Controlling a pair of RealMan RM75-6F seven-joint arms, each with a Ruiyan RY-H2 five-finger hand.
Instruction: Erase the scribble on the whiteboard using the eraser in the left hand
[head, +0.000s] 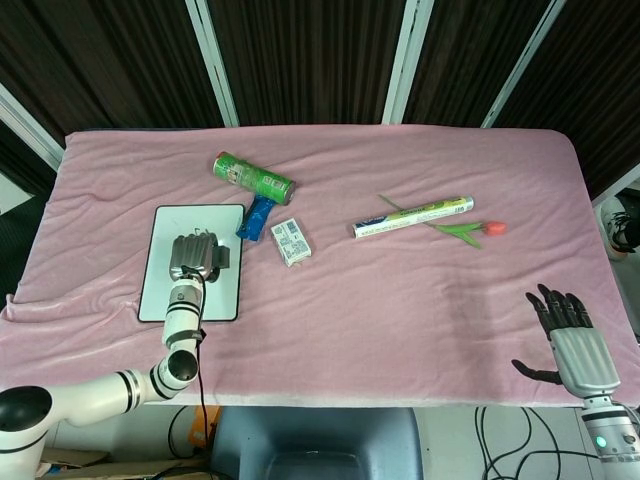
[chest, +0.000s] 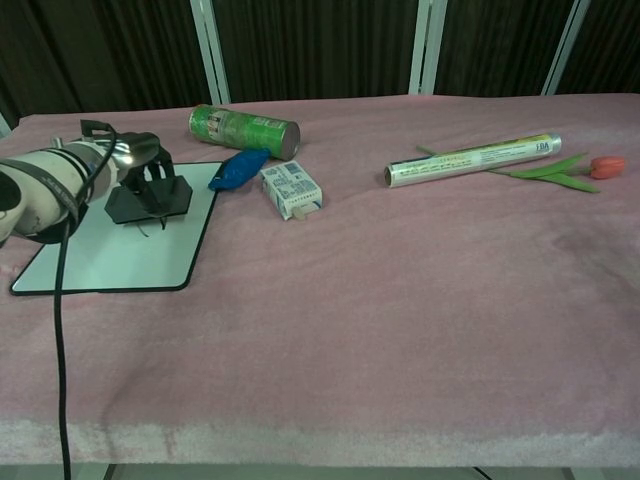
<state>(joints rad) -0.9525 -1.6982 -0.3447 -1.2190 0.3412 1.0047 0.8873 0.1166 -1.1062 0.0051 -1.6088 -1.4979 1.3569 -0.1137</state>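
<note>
Where dark slatted panels (head: 300, 60) rise behind, pink cloth (head: 400, 300) — faintly wrinkled — spreads.

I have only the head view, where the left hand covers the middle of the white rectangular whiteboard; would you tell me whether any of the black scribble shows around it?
Observer: Yes. In the chest view a short black stroke of the scribble shows on the whiteboard, just on the near side of the left hand.
Operator: Thank you. Is the eraser down on the board?
Observer: The flat black eraser, held under the fingers, sits low at the board's surface. I cannot tell whether it actually touches.
</note>
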